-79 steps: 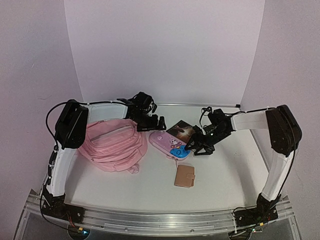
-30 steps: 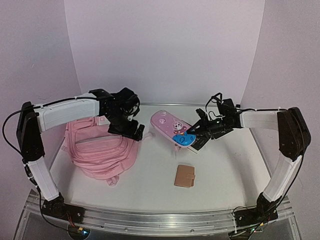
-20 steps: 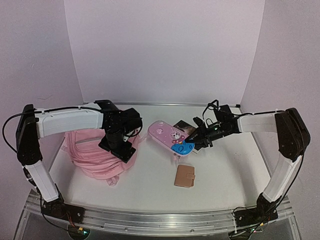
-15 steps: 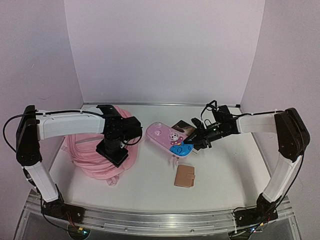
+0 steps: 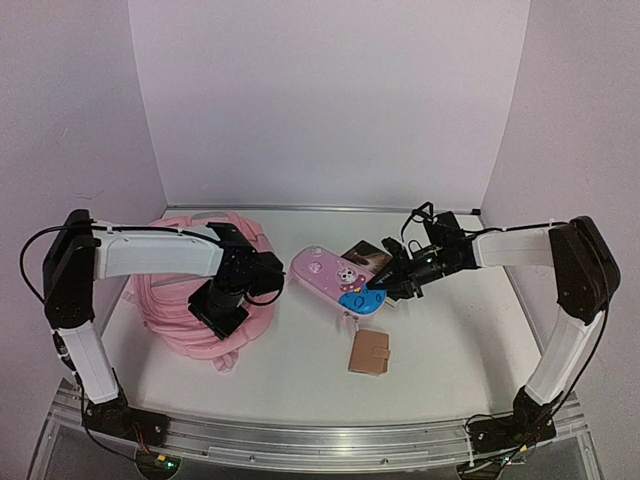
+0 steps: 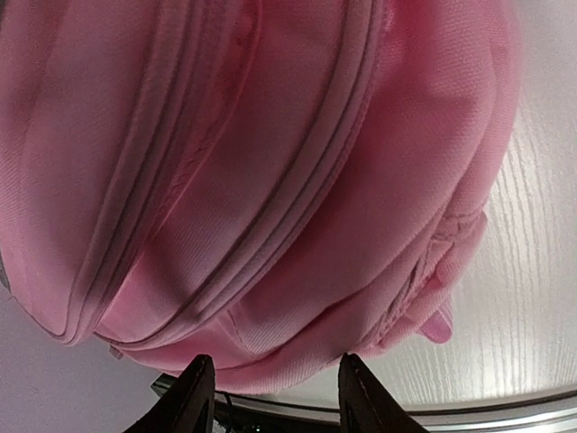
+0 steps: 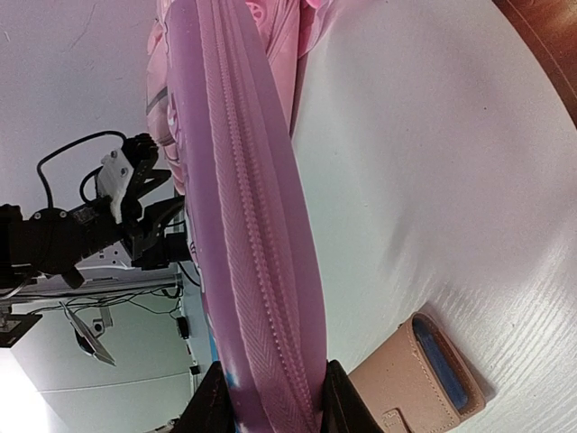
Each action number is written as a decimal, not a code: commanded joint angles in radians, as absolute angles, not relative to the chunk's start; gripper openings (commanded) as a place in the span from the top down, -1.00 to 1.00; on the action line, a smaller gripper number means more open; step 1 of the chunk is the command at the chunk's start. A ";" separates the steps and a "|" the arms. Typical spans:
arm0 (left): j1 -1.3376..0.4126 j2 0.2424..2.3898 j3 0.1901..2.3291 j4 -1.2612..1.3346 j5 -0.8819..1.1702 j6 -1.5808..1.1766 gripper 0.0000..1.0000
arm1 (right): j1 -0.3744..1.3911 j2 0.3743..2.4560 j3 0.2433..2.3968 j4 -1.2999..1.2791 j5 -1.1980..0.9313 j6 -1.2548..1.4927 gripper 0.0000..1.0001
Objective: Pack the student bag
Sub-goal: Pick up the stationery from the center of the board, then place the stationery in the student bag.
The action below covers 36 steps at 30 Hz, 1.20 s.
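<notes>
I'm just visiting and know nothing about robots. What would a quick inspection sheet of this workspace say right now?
Surface: white wood-grain table, no spills seen.
Job's things: large soft pink fabric backpack, lying at the left; small pink oval zip case with a blue patch mid-table.
Clutter: tan folding wallet flat nearer the front; dark glossy booklet behind the case.
Claws: left claw at the backpack, fingers apart, grip unclear; right claw shut on the case.
Cables: black cable looped above the right wrist, apart from the items.
Surroundings: plain pale walls on three sides; metal rail at the near edge.
</notes>
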<state>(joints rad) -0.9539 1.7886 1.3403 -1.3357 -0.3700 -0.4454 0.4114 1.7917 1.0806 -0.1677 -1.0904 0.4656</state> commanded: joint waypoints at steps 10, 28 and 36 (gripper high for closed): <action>-0.954 1.987 1.425 -1.455 -0.607 -0.527 0.27 | 0.419 1.755 1.086 -0.131 -1.128 0.465 1.00; -0.957 1.686 1.687 -1.235 -0.570 -0.482 0.99 | 0.530 1.806 1.130 -0.001 -1.112 0.614 1.00; -0.957 1.685 1.712 -1.199 -0.545 -0.469 1.00 | 0.622 1.993 1.246 0.470 -1.050 1.098 1.00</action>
<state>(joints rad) -0.9485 1.7283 1.6314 -1.2900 -0.5255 -0.4863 0.5878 1.9018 1.1543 0.1127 -1.0807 0.7854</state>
